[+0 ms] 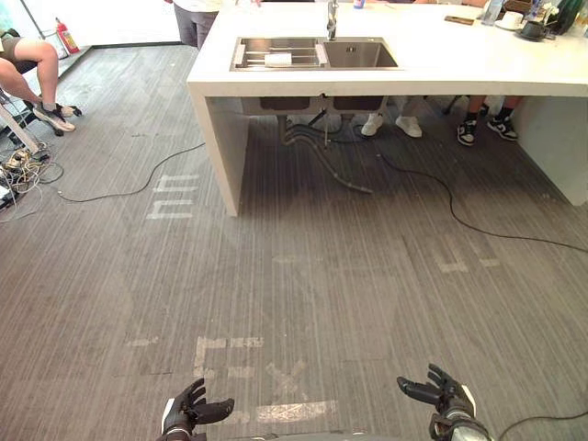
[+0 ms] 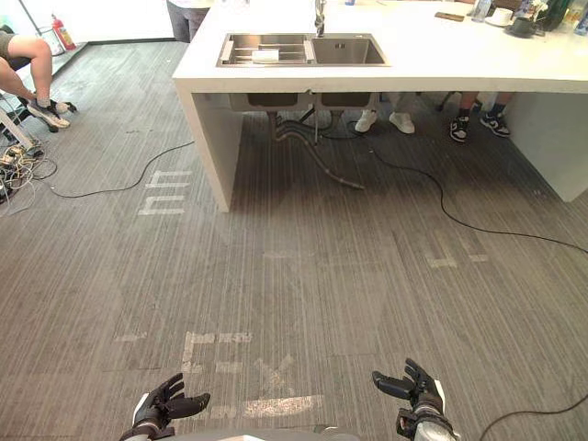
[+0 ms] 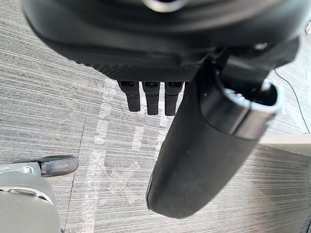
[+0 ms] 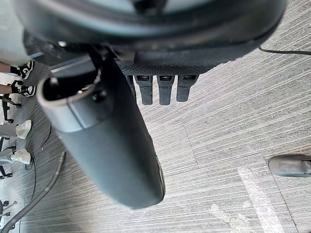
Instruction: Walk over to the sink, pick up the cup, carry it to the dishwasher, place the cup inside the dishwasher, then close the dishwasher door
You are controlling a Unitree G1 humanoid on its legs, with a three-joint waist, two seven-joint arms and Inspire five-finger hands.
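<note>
A steel double sink (image 1: 315,53) is set into a white counter island (image 1: 441,69) some way ahead of me, with a tap (image 1: 332,18) behind it. On the rack in its left basin lies a small white thing (image 1: 277,60); I cannot tell if it is the cup. Both hands hang low over the grey floor, far from the sink. My left hand (image 1: 188,411) has relaxed, straight fingers (image 3: 152,99) and holds nothing. My right hand (image 1: 441,393) is likewise open, its fingers (image 4: 163,92) empty.
Black cables (image 1: 459,216) trail across the floor, and pipes (image 1: 322,152) hang under the sink. People's shoes (image 1: 390,124) show behind the island. A seated person's legs (image 1: 32,78) and a cable tangle (image 1: 23,170) are at the left. White tape marks (image 1: 230,354) lie on the floor.
</note>
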